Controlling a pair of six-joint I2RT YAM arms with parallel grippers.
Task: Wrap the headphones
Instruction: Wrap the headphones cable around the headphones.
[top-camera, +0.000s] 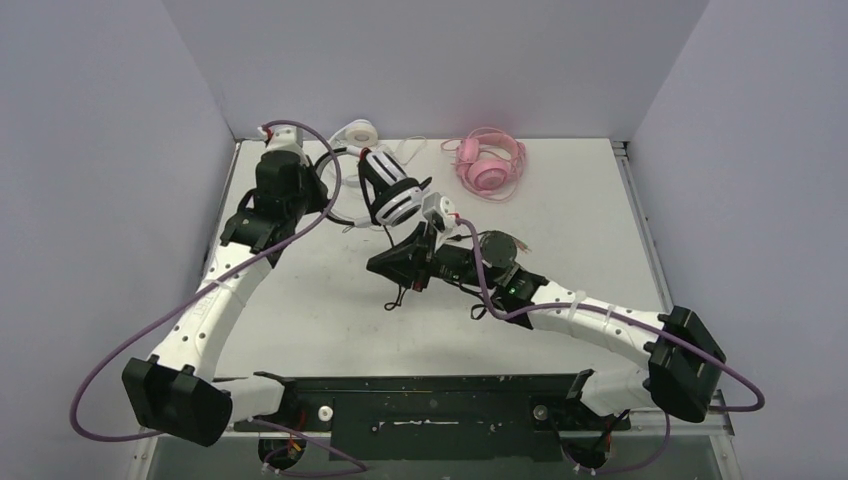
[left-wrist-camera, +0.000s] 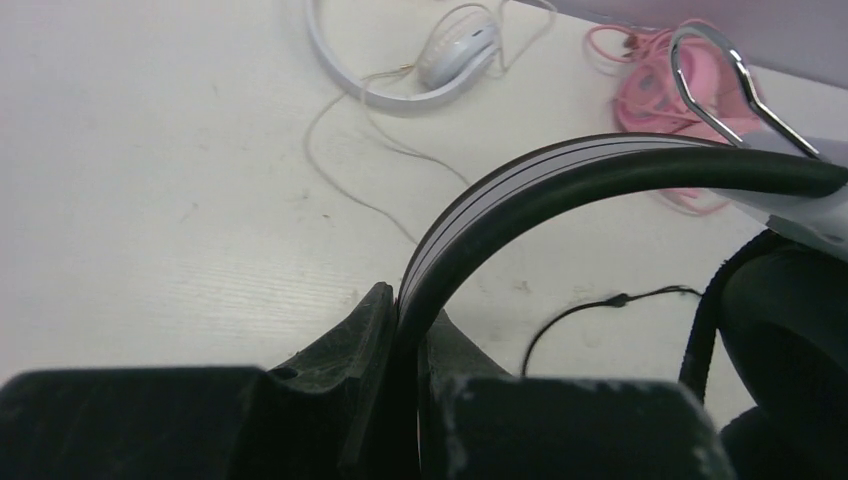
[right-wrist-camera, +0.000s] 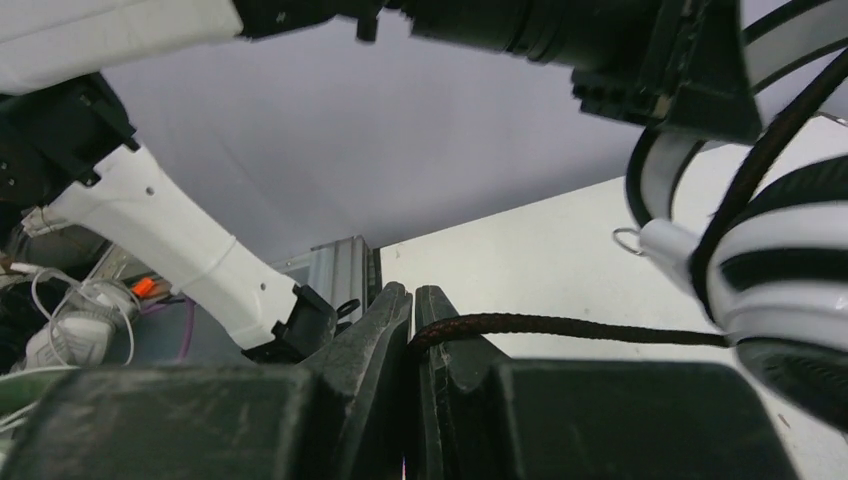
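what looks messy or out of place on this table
The thin white cable of the all-white headset straggles loose across the white tabletop, and pink cable loops lie around the pink headset. The left gripper clamps the black-and-white headset, the right gripper its black braided cable. Nothing looks broken.

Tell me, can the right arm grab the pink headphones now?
Probably not yet. The right gripper is shut on the black cable of the black-and-white headset. The pink headphones lie uncovered farther back, so it would need to let go first.
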